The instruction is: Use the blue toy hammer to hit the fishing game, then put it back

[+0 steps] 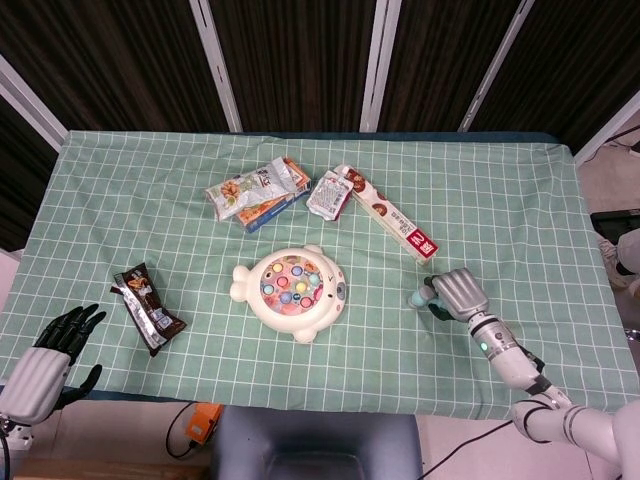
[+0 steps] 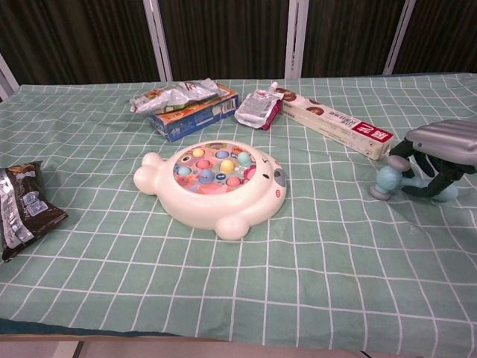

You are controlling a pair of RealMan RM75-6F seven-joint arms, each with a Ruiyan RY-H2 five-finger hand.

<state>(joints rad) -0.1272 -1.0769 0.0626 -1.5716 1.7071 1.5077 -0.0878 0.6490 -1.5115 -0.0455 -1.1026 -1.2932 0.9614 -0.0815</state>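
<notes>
The white fish-shaped fishing game (image 1: pixel 291 289) (image 2: pixel 212 186) lies in the middle of the green checked cloth. The blue toy hammer (image 1: pixel 417 296) (image 2: pixel 389 181) is well to its right, its head down on the cloth. My right hand (image 1: pixel 459 294) (image 2: pixel 441 153) grips the hammer's handle, fingers curled over it, low at the table. My left hand (image 1: pixel 48 357), dark-fingered, hangs off the table's front left corner with fingers apart and nothing in it; the chest view does not show it.
A snack bag on a blue box (image 1: pixel 256 191) (image 2: pixel 186 104), a small pouch (image 1: pixel 328 194) (image 2: pixel 258 110) and a long biscuit box (image 1: pixel 391 217) (image 2: pixel 339 125) lie behind the game. A dark wrapper (image 1: pixel 148 307) (image 2: pixel 22 207) lies at the left.
</notes>
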